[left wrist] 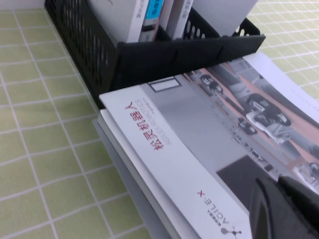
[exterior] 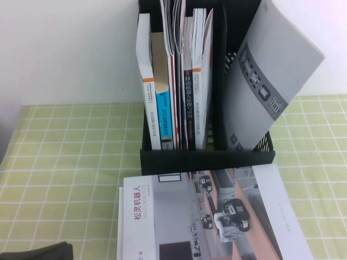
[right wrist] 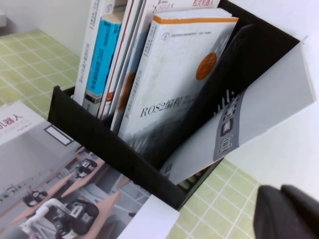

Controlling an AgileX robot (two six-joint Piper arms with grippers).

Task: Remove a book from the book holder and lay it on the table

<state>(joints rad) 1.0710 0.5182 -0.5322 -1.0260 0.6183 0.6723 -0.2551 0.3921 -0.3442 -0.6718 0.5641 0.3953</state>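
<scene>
Step in hand: the book [exterior: 217,216] lies flat on other books, grey-salmon face up, just in front of the book holder [exterior: 206,160] — I judge the laying down is nearly finished.

Book position: its far edge is touching or almost touching the low front wall of the holder; the near part goes out of the high view.

Left claw [left wrist: 286,206]: dark tip at the near edge of the book; it is shut and raised, not pinching the cover.

Right claw [right wrist: 286,211]: over the bare surface beside the holder, apart from the book; it is shut too.

Next move: my left claw needs to move away without dragging the pages.

Around: several upright books [exterior: 176,86] stand in the holder; a grey brochure [exterior: 265,81] leans outward from the right compartment.

In the way: the leaning brochure — a careless lift of my right arm could knock it.
</scene>
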